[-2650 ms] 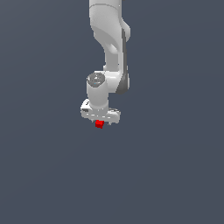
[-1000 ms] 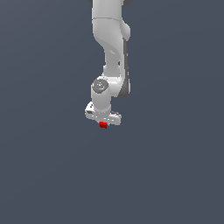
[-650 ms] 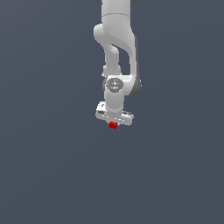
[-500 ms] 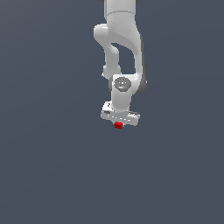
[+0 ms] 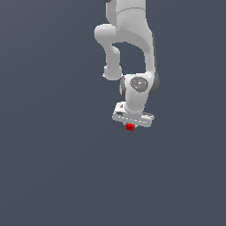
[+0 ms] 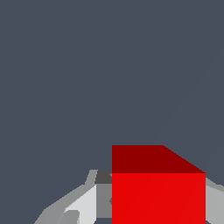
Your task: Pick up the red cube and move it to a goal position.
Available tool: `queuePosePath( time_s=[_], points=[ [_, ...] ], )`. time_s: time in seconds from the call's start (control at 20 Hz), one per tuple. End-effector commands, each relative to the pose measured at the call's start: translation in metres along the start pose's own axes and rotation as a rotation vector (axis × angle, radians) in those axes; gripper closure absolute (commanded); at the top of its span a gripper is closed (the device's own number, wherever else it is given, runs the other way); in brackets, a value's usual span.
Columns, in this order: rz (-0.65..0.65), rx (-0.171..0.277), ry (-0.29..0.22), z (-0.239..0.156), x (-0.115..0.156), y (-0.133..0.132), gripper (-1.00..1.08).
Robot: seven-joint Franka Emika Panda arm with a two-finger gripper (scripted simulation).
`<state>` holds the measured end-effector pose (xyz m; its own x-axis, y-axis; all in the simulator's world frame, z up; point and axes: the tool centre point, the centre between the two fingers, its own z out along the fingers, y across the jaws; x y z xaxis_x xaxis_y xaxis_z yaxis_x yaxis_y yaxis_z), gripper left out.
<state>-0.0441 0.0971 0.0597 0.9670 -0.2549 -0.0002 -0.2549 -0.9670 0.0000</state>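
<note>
Hand, white, two-fingered: clamped narrow on the small bright red plain-faced cube, pointing downward under the white jointed arm.

Cube: seated between the fingertips, its lower part protruding below them; fills the near field of the wrist view.

Handling, judged: carry smoothly, grip pressure constant, no sudden wrist turns, until the goal position. No goal marker is visible against the plain grey-blue ground.

The cube sits directly beneath the gripper, between its fingers.
</note>
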Motion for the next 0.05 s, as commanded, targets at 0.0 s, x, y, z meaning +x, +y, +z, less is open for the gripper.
queuePosePath(
  time_s=[0.0],
  points=[
    [0.002, 0.000, 0.000, -0.0010, 0.0005, -0.0032, 1.08]
  ],
)
